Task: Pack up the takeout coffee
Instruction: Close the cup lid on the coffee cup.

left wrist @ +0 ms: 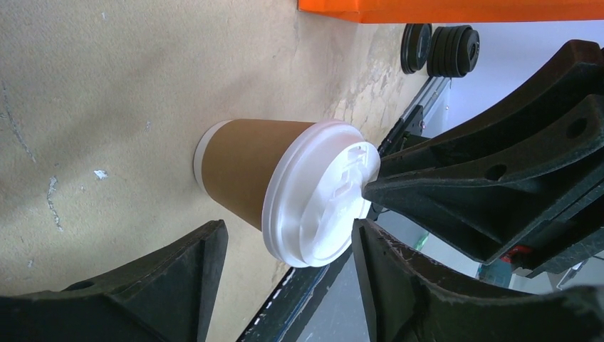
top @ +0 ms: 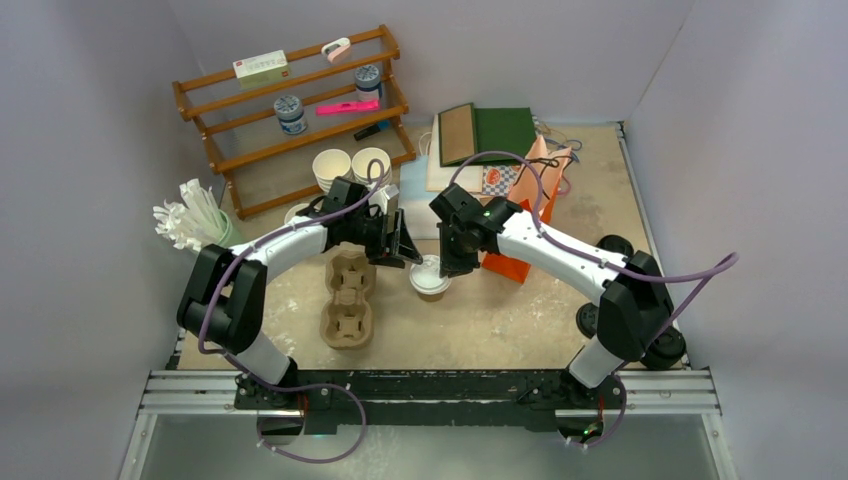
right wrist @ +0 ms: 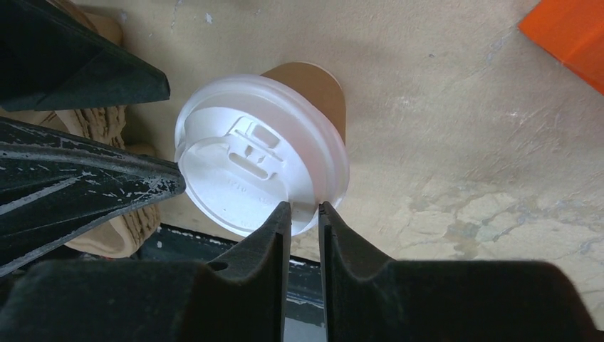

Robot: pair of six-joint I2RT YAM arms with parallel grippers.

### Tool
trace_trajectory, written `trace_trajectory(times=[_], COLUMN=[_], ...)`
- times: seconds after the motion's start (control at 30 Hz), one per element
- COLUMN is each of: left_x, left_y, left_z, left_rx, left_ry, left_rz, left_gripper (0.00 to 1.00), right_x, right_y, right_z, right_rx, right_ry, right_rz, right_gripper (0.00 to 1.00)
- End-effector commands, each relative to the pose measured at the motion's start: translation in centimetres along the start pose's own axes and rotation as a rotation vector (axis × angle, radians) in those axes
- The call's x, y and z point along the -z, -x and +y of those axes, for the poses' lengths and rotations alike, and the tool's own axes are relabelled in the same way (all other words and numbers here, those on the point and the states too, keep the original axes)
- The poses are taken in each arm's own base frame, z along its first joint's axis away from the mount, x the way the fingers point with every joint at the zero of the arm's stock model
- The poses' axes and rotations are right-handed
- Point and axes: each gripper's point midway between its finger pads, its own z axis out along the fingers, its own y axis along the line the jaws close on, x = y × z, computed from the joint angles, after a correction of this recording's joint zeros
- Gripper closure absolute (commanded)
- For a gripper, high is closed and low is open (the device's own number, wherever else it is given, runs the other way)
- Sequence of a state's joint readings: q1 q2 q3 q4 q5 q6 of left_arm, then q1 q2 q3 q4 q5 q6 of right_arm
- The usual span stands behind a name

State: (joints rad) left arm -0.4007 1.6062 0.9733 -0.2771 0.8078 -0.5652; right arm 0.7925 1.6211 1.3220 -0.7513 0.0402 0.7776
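Right wrist: gripper (right wrist: 305, 208) at lid (right wrist: 260, 160) edge

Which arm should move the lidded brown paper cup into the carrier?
Probably left: the left end effector, open, faces the brown paper cup, beside the moulded cardboard carrier. The right end effector, nearly closed, is only at the white lid's rim.

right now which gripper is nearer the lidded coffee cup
Right: the right gripper, fingers close together, is at the rim of the white lid. The left gripper, fingers open, flanks the coffee cup; contact unclear.

Soft, even light; faint shadows; wrist-view foregrounds slightly blurred
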Motion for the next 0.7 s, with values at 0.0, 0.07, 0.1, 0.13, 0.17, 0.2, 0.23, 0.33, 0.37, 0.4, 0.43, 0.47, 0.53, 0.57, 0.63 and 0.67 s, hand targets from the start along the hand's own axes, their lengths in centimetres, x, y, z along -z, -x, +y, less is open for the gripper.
trace_trajectory(times=[0.0, 0.07, 0.1, 0.13, 0.17, 0.2, 0.23, 0.33, 0.37, 0.4, 0.43, 0.47, 0.53, 0.57, 0.63, 0.67], left_x=[-0.26, -0.27, -0.28, -0.3, -0.29, -0.29, -0.28, -0.25, -0.25, -0.24, -0.21, -0.21, -0.24, -0.24, -0.22, -0.2], left_y=[0.25, 0.21, 0.22, 0.16, 0.22, 0.2, 0.18, 0.09, 0.02, 0.01, 0.01, -0.05, -0.15, -0.18, -0.2, -0.17], left_z=[-0.55, -0.54, -0.5, -0.5, -0.55, -0.56, -0.61, -0.63, -0.61, -0.61, -0.61, -0.62, -0.63, -0.62, -0.7, -0.75], left_rx=[-0.023, -0.021, -0.021, -0.02, -0.023, -0.021, -0.022, -0.022, -0.022, -0.021, -0.021, -0.021, -0.02, -0.02, -0.018, -0.019], left_ry=[-0.034, -0.036, -0.036, -0.036, -0.037, -0.04, -0.043, -0.045, -0.045, -0.044, -0.044, -0.046, -0.048, -0.049, -0.052, -0.054], left_rz=[0.003, 0.006, 0.006, 0.008, 0.007, 0.009, 0.01, 0.012, 0.013, 0.012, 0.011, 0.013, 0.016, 0.018, 0.018, 0.017], left_gripper=[0.34, 0.35, 0.36, 0.36, 0.37, 0.39, 0.4, 0.45, 0.46, 0.47, 0.48, 0.49, 0.51, 0.51, 0.51, 0.51], right_x=[1.63, 1.62, 1.63, 1.59, 1.6, 1.51, 1.42, 1.11, 0.98, 0.94, 0.88, 0.82, 0.8, 0.85, 0.97, 1.11], right_y=[1.17, 1.17, 1.24, 1.17, 1.17, 1.14, 1.04, 0.83, 0.79, 0.8, 0.81, 0.78, 0.79, 0.86, 0.97, 1.06], right_z=[0.02, 0.14, 0.2, 0.22, 0.32, 0.36, 0.41, 0.46, 0.36, 0.4, 0.37, 0.35, 0.39, 0.46, 0.56, 0.62], right_rx=[0.004, 0.006, 0.006, 0.008, 0.012, 0.014, 0.016, 0.026, 0.028, 0.031, 0.033, 0.034, 0.036, 0.036, 0.039, 0.041], right_ry=[-0.005, -0.003, 0.0, 0.001, 0.008, 0.012, 0.016, 0.021, 0.017, 0.017, 0.015, 0.013, 0.014, 0.016, 0.02, 0.023], right_rz=[-0.046, -0.042, -0.044, -0.042, -0.041, -0.04, -0.036, -0.024, -0.02, -0.019, -0.018, -0.016, -0.016, -0.019, -0.023, -0.027], right_gripper=[0.78, 0.79, 0.78, 0.76, 0.73, 0.7, 0.69, 0.65, 0.65, 0.64, 0.64, 0.64, 0.67, 0.69, 0.73, 0.76])
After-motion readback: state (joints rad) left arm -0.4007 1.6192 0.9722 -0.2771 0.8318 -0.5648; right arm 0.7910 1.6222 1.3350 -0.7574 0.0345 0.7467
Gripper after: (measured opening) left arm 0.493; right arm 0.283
